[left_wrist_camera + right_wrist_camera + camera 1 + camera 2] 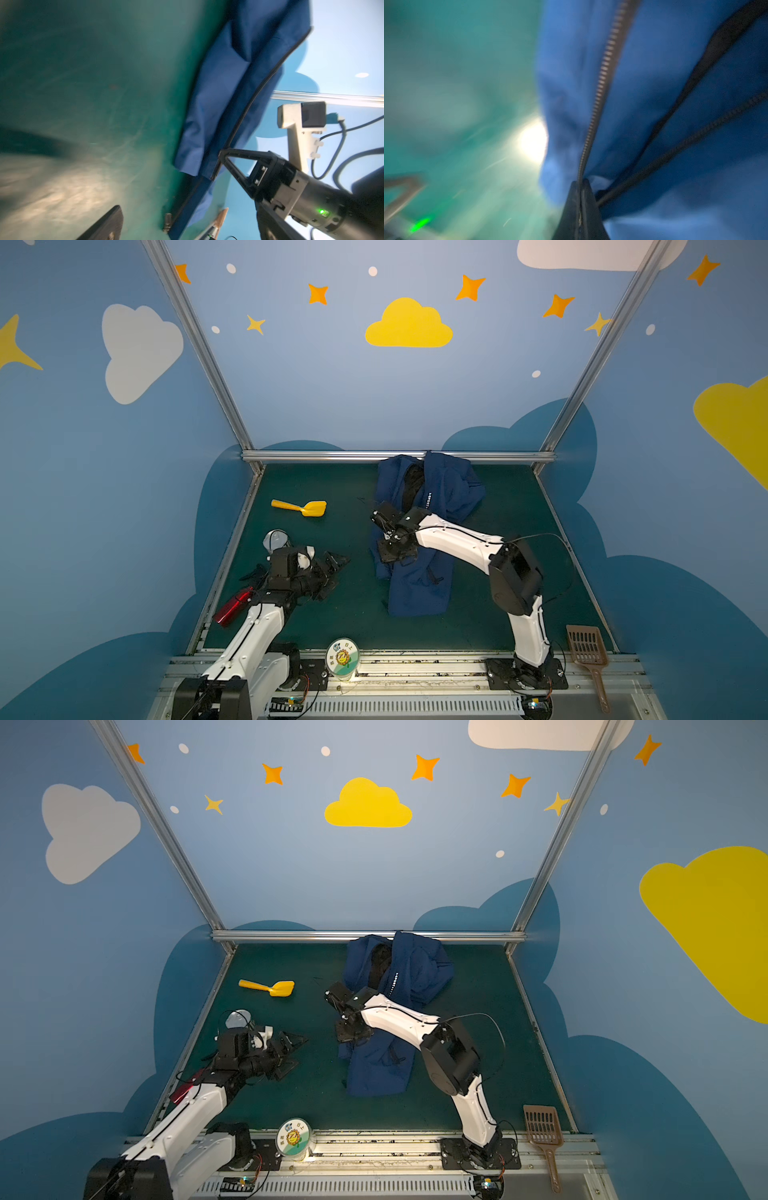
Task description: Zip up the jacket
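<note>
Pinching the soft, floppy jacket by its stiffer zipper edge in the closed right gripper, with left gripper wide open, empty.

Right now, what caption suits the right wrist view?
The right claw, shut, pinches the jacket by its zipper edge.
</note>
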Controlling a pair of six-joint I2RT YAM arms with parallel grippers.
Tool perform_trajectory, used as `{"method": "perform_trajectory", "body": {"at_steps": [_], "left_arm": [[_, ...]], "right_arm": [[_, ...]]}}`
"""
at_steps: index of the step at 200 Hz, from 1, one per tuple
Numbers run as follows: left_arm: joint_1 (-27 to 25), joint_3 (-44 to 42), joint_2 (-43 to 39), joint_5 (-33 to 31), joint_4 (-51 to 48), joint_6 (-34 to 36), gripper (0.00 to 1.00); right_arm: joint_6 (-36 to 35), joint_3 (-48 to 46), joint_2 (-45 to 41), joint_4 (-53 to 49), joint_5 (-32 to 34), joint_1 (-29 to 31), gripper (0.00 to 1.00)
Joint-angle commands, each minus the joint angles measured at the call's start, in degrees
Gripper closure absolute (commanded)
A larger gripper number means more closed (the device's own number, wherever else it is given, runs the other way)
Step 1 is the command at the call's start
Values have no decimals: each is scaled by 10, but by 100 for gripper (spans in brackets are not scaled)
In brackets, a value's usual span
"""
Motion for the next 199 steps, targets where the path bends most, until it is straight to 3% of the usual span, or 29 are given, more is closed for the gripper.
{"method": "perform_trajectory", "body": {"at_steps": [1, 25, 81, 112, 152, 199], "left_arm": [[-1, -5, -19, 59, 102, -104, 1], [-4, 1, -51, 66, 136, -159, 1], [-23, 14, -110, 56, 134, -225, 1], [-45, 18, -119, 37, 143, -244, 1], [-65, 31, -109, 15, 207, -295, 1], [-90, 80, -42, 8, 306, -348, 1]], "right_arm": [[26, -74, -58, 152, -146, -16, 100], [121, -182, -85, 351, -275, -46, 100], [258, -283, -105, 651, -354, -67, 100], [314, -298, -98, 767, -369, -72, 100], [352, -296, -92, 845, -376, -79, 100], [397, -299, -83, 921, -380, -83, 100]]}}
